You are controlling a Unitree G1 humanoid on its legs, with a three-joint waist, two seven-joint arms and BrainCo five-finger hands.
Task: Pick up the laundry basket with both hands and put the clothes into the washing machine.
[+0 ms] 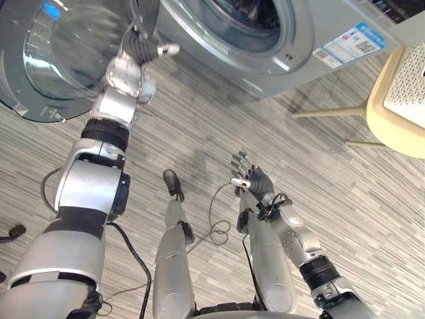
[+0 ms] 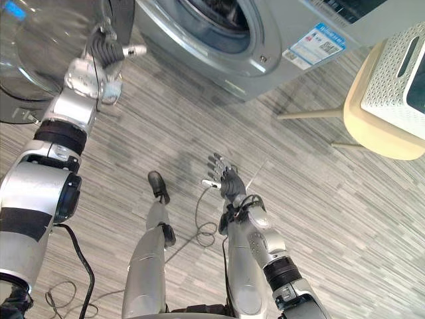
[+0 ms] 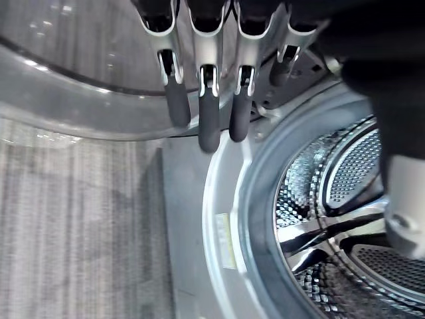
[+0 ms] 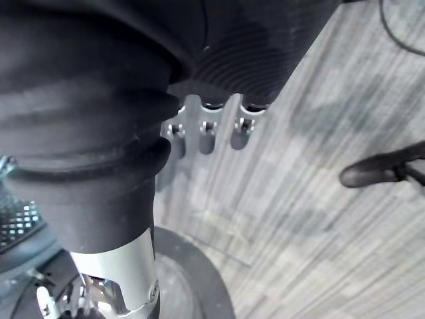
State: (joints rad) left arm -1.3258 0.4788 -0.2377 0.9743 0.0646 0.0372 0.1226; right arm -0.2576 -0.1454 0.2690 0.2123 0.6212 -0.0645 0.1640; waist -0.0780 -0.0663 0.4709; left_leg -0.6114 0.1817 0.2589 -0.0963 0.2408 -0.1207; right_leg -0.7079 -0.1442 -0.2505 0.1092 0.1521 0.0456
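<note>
Left eye view: low at centre, the right hand (image 1: 251, 178) hangs with fingers loosely spread, holding nothing. At upper left, the left hand (image 1: 136, 48) has straight, empty fingers by the open door (image 1: 56, 56) of the washing machine (image 1: 265, 63). The laundry basket (image 1: 412, 80) sits on a beige stool (image 1: 385, 119) at the right edge, well apart from both hands and nearer the right one, so I judge both must swing rightward.

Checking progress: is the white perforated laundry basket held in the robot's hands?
No, the white perforated laundry basket rests on the beige stool beside the grey washing machine.
</note>
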